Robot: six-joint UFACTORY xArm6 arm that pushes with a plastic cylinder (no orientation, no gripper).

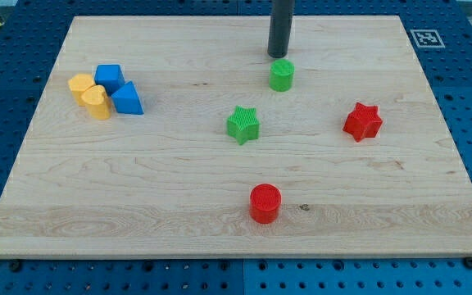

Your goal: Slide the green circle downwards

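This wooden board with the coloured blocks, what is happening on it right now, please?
A robot arm's dark rod stands at the view's top of the board. My tip sits just above the green circle, on its far side, so it looks ready to push it downwards. Below lie a green star and a red circle; a red star is to the right. Yellow and blue blocks cluster at the left.

My rod stands upright at the frame's top centre, my tip [279,55] down on the board.

No legible text — only a fiducial marker [425,38] beside the board [179,172].
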